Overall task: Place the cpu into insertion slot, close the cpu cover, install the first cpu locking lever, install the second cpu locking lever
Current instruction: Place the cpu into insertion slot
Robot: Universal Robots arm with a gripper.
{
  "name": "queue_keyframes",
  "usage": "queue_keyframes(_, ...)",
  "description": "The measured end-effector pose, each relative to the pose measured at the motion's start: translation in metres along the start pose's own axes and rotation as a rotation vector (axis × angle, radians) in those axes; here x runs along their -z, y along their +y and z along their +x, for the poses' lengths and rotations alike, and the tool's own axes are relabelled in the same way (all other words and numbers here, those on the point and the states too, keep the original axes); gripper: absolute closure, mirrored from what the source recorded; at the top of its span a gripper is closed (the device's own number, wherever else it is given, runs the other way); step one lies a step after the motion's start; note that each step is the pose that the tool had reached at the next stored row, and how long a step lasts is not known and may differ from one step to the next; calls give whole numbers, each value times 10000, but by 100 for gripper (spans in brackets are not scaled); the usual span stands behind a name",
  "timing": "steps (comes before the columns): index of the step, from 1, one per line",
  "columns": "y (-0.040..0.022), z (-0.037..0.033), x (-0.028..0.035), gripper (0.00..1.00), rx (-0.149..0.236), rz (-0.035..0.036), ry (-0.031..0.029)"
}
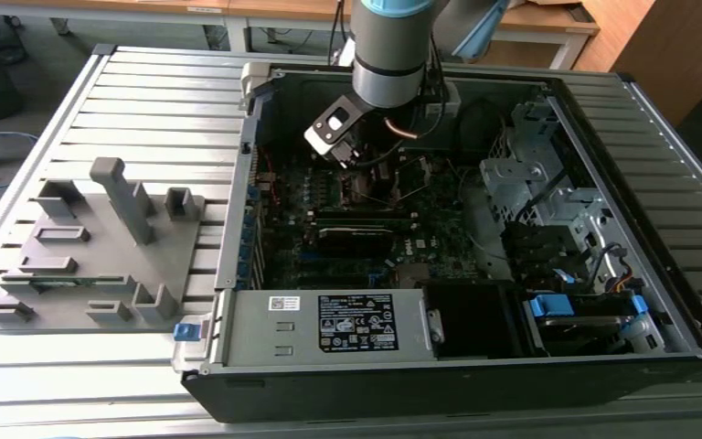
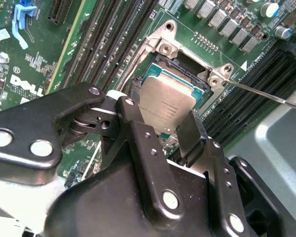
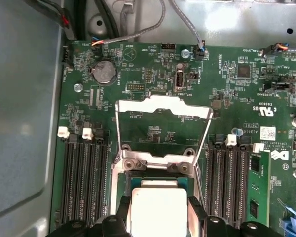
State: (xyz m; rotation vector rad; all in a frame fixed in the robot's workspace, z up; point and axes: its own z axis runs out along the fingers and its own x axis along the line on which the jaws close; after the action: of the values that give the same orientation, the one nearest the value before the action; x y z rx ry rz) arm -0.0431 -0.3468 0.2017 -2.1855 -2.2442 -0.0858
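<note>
The cpu (image 2: 167, 101), a flat square chip with a dull metallic top, sits between my gripper's (image 2: 160, 117) two black fingers (image 2: 138, 143), which are shut on its opposite edges. It hangs slightly tilted right over the insertion slot (image 2: 187, 66), a dark socket with a silver rim; I cannot tell whether it touches. In the first wrist view the cpu (image 3: 158, 205) is in the gripper (image 3: 159, 213), and the cpu cover (image 3: 163, 106), a silver frame, stands swung open beyond the socket. A thin wire locking lever (image 2: 266, 94) sticks out, unlatched. In the exterior view the gripper (image 1: 382, 187) reaches into the case.
Long black memory slots (image 3: 84, 177) flank the socket, with a memory stick (image 3: 256, 182) fitted on one side. Case walls, a drive cage (image 1: 534, 183) and a power supply (image 1: 326, 322) ring the board. A grey fixture (image 1: 95, 242) stands at the exterior view's left.
</note>
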Motion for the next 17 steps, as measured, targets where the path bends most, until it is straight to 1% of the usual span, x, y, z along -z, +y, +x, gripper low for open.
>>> queue_keyframes(2, -1, -1, -2, 46, -93, -2, -5)
queue_keyframes(7, -12, 11, -7, 46, -96, -6, 7)
queue_keyframes(12, -17, 15, -27, 46, -133, -5, 3)
queue_keyframes(17, -23, 26, -39, 46, -172, -8, 11)
